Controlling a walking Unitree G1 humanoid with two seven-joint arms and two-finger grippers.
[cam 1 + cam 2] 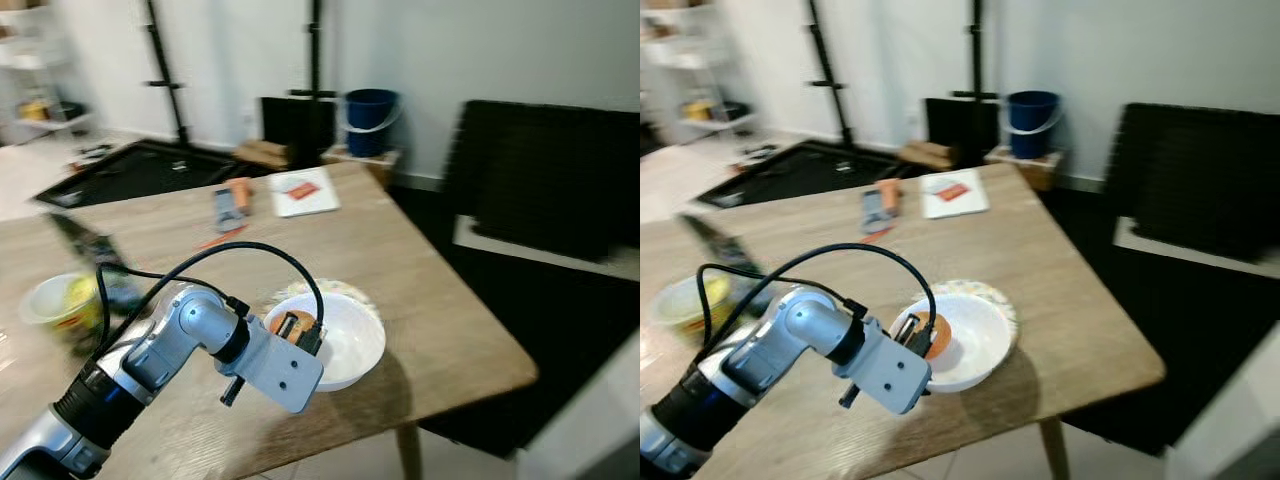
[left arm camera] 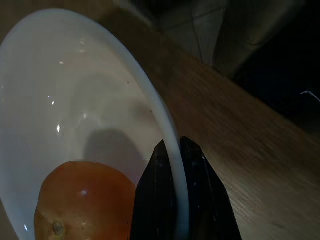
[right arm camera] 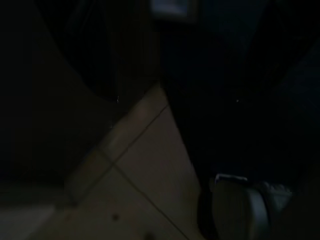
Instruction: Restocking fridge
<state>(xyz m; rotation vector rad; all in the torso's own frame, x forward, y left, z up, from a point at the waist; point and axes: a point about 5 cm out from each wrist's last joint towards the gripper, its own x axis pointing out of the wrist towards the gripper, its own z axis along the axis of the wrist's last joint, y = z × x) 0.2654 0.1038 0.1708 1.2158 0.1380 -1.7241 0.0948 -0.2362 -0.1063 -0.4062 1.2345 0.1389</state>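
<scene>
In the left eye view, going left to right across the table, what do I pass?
Yellow cup → left tool at the rim of the white bowl holding an orange. Farther back: white booklet.

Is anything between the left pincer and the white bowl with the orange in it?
Nothing visible. The left pincer is already on the white bowl: its black fingers straddle the rim, one inside beside the orange, one outside. The bowl sits near the wooden table edge.
</scene>
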